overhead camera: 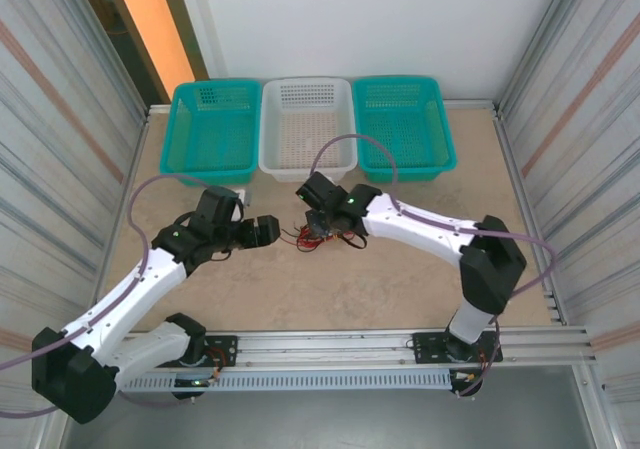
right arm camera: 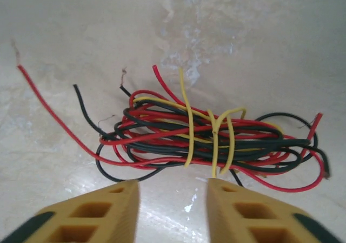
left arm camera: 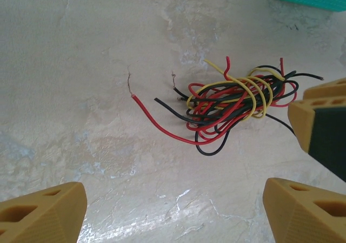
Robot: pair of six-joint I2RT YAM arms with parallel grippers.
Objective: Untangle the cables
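Mottled beige tabletop (overhead camera: 400, 279); thin cables (right arm camera: 216, 140) bundled, yellow-wrapped.

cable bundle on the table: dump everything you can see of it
The cables are thin plastic-sheathed wires in red, black and yellow, coiled into one elongated, flattened bundle. A yellow strand wraps crosswise around its middle in several turns. Loose ends stick out: a long red tail with a bare tip, and shorter black and red ends. It lies flat on the pale mottled table. The right gripper, closing, sits right at its edge; contact is unclear.
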